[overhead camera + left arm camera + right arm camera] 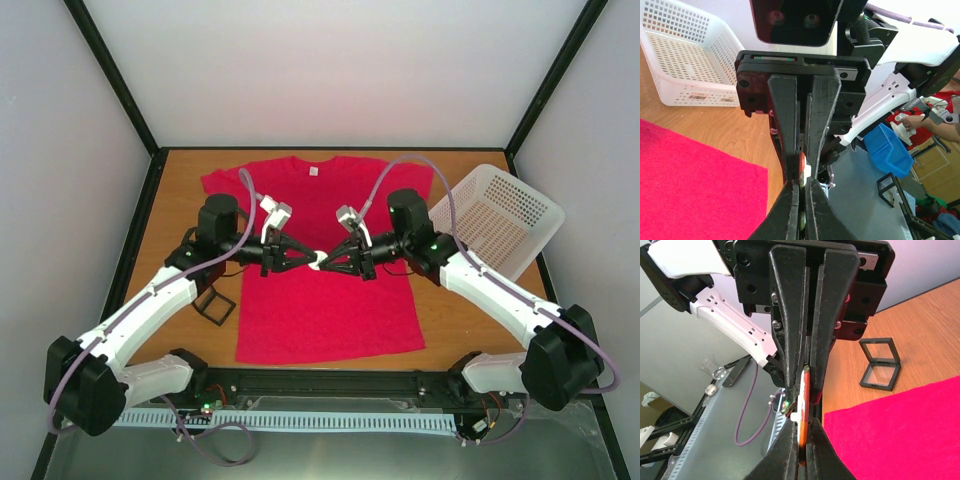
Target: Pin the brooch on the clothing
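Left tool (303, 262) and right tool (330, 263) pinch the brooch (316, 260) above the shirt (330, 315).
Both are clamped shut on it, tip to tip. It looks tiny, light, rigid and probably slippery: hold its rim firmly. The shirt is soft.

You have an orange-brown wooden tabletop (178, 195) with three things lying on it. A bright crimson short-sleeved T-shirt (325, 315) is spread flat in the middle, neck toward the far edge (a small white label shows inside the collar). A white perforated plastic basket (500, 215) sits at the far right, just beside the shirt's sleeve. A small black rectangular frame-like case (214, 303) stands open just beside the shirt's left edge.
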Action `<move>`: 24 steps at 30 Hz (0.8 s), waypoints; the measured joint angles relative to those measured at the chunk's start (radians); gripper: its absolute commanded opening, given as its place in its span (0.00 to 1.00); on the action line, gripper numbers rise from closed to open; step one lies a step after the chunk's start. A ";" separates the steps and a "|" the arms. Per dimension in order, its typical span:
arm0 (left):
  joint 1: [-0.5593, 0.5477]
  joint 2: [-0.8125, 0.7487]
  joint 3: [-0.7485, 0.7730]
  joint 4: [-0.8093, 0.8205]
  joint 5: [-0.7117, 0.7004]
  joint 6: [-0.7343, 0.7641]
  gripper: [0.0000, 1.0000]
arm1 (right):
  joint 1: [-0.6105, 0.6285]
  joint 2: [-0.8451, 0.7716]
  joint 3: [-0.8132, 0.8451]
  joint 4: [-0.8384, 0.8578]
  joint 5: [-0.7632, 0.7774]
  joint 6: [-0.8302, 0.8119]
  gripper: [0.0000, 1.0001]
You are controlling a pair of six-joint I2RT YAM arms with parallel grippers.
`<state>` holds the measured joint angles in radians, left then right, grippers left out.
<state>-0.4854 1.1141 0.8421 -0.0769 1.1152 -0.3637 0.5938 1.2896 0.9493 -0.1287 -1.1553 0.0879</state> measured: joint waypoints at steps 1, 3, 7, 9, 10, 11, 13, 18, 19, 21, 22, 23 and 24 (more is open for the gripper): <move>-0.001 0.000 0.003 -0.003 -0.002 0.015 0.01 | -0.001 0.000 0.000 -0.004 -0.003 0.004 0.11; -0.003 0.000 0.004 -0.005 -0.013 0.019 0.01 | -0.002 -0.003 0.002 -0.011 0.012 0.008 0.30; -0.004 -0.029 0.001 0.003 -0.083 0.002 0.01 | -0.003 -0.028 -0.017 0.031 0.102 0.086 0.51; -0.004 -0.086 -0.029 0.047 -0.144 -0.021 0.01 | -0.004 -0.061 -0.067 0.117 0.137 0.175 0.60; -0.004 -0.134 -0.063 0.091 -0.185 -0.035 0.01 | -0.004 -0.083 -0.102 0.172 0.154 0.228 0.63; -0.005 -0.165 -0.084 0.119 -0.203 -0.045 0.01 | -0.003 -0.102 -0.135 0.224 0.168 0.278 0.66; -0.005 -0.235 -0.141 0.196 -0.256 -0.067 0.01 | 0.003 -0.127 -0.183 0.310 0.200 0.361 0.73; -0.007 -0.284 -0.202 0.342 -0.339 -0.090 0.01 | 0.024 -0.126 -0.195 0.479 0.274 0.516 0.75; -0.007 -0.284 -0.203 0.355 -0.349 -0.090 0.01 | 0.032 -0.120 -0.193 0.519 0.283 0.545 0.74; -0.007 -0.286 -0.203 0.381 -0.372 -0.089 0.01 | 0.051 -0.098 -0.181 0.579 0.291 0.585 0.72; -0.007 -0.290 -0.203 0.391 -0.383 -0.088 0.01 | 0.064 -0.080 -0.168 0.605 0.293 0.603 0.71; -0.007 -0.294 -0.203 0.401 -0.391 -0.087 0.01 | 0.074 -0.065 -0.157 0.623 0.293 0.612 0.70; -0.007 -0.299 -0.203 0.409 -0.399 -0.087 0.01 | 0.087 -0.047 -0.143 0.643 0.293 0.622 0.66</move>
<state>-0.4923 0.8150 0.6388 0.3321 0.7166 -0.4507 0.6811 1.2427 0.8062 0.5140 -0.8619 0.7097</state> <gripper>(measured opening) 0.038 0.718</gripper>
